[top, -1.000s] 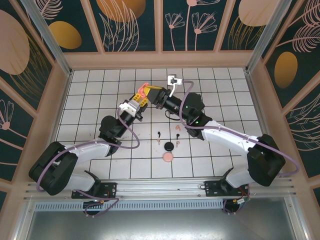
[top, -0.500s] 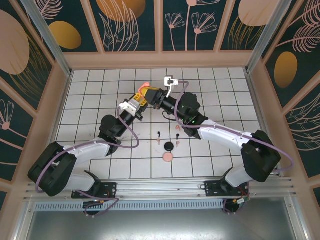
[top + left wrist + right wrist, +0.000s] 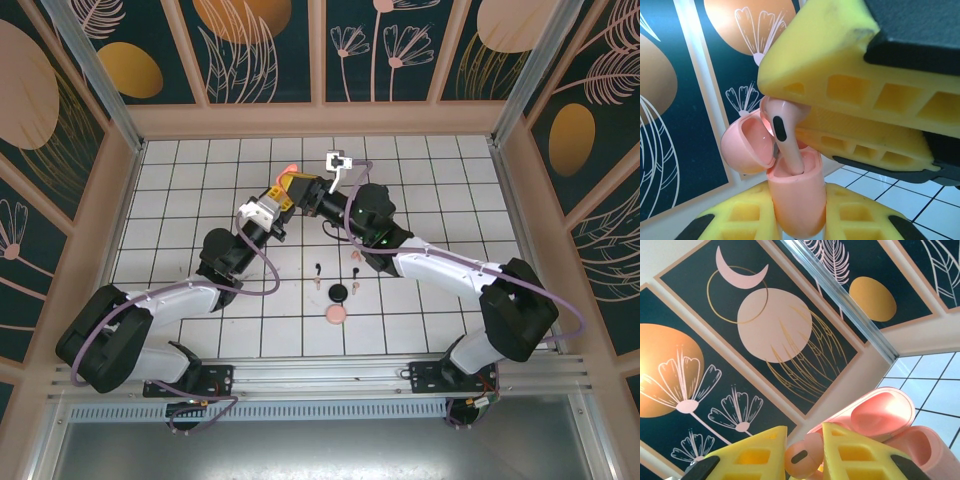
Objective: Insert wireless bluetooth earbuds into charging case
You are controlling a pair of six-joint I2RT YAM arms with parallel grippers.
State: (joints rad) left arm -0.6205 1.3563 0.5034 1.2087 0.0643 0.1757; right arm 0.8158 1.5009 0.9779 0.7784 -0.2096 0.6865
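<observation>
Seating the pink earbud [image 3: 782, 125] in the open pink charging case [image 3: 796, 197], both held in the air over the far middle of the tabletop [image 3: 200, 180]. The stem tip looks to be inside the socket, so line the stem up with the bore, press straight down slowly, stay off the hinged lid [image 3: 747, 145], and release only once the bud sits flush. Right end effector [image 3: 803, 452] is pinched on the bud's head; left end effector [image 3: 797, 225] is clamped round the case body.

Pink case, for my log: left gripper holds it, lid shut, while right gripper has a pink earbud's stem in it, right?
No: the lid is open, as the left wrist view shows. The left gripper holds the pink case; the right gripper holds the pink earbud.
</observation>
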